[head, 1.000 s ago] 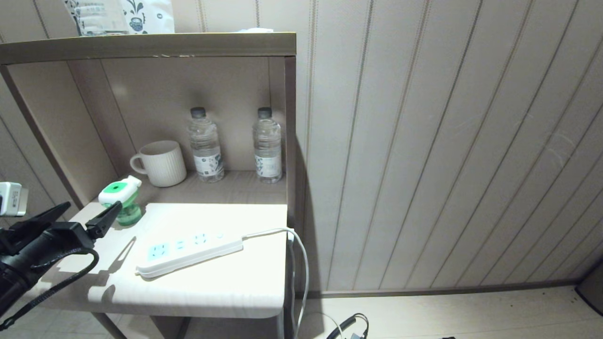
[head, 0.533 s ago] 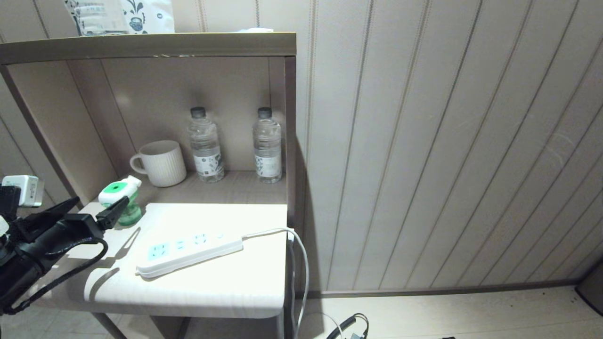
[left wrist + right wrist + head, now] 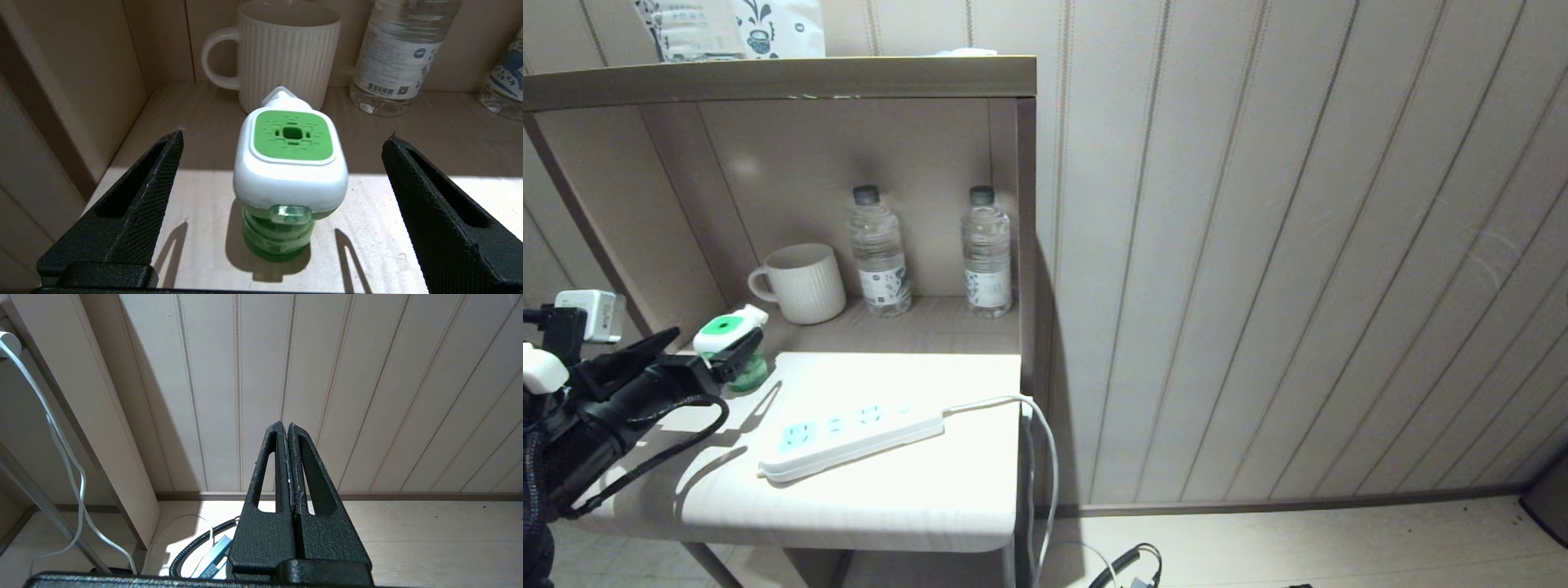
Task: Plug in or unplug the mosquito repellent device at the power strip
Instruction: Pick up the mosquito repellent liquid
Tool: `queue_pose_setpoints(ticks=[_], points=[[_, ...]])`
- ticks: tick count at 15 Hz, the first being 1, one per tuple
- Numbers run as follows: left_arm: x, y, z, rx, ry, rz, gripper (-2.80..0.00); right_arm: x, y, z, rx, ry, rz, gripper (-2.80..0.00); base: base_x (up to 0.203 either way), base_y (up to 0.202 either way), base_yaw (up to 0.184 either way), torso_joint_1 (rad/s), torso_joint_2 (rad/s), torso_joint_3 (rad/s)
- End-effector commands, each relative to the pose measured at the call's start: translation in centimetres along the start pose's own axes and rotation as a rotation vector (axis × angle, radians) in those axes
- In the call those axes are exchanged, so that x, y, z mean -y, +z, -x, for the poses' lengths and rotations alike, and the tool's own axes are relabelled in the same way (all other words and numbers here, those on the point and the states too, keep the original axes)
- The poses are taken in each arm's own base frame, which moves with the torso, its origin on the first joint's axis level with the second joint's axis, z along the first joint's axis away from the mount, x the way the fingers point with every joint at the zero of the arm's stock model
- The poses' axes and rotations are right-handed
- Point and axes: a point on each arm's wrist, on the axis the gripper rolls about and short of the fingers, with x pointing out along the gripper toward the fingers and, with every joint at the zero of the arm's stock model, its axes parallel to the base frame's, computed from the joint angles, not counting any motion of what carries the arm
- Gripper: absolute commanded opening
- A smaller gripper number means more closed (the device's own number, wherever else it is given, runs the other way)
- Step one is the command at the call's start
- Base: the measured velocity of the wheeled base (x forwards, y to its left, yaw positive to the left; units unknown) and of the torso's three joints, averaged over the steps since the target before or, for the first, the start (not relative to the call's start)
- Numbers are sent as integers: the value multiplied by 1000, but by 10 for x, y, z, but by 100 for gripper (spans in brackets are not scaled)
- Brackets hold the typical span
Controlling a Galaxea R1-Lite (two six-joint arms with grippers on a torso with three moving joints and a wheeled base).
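Approach step: the left gripper (image 3: 286,171), fingers spread wide, brackets the mosquito repellent device (image 3: 291,163) standing unplugged near the power strip (image 3: 849,437). Next: close squarely on its head. Right gripper (image 3: 288,428) parked, clenched empty.

1. A small white plug-in mosquito repellent device with a green top and green liquid bottle (image 3: 729,347) stands upright at the left end of the pale wooden tabletop (image 3: 890,498).
2. The left tool (image 3: 282,171) sits at the tabletop's left edge, one black finger (image 3: 139,192) on each side of the device, neither touching it.
3. A ribbed white mug (image 3: 802,282) stands just behind the device.
4. Two clear plastic water bottles (image 3: 878,251) stand right of the mug, against the back panel.
5. A long white power strip (image 3: 849,437) lies right of the device, nearer the front, apart from it.
6. The strip's white cord (image 3: 1037,441) drops over the tabletop's right edge.
7. The right tool (image 3: 287,430) hangs low beside the stand, above the floor, fingers pressed together.
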Motion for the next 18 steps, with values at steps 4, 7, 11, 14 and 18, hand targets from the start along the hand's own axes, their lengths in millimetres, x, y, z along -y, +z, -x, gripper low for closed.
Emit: queue_pose_setpoints(ticks=[4,7,11,14,18], points=[[4,1,-12,46,2,-9,0,0,0,0,0,0,0,-280,0,0,0,0,0,0],[1,-3,-21,39,12,-7,0,0,0,0,0,0,0,-280,0,0,0,0,0,0],[-2,-4,-30,49,30,-7,0,0,0,0,0,0,0,-280,0,0,0,0,0,0],[-3,-3,-32,56,33,-10,0,0,0,0,0,0,0,-280,0,0,0,0,0,0],[-3,-3,-36,63,31,-13,0,0,0,0,0,0,0,-280,0,0,0,0,0,0]])
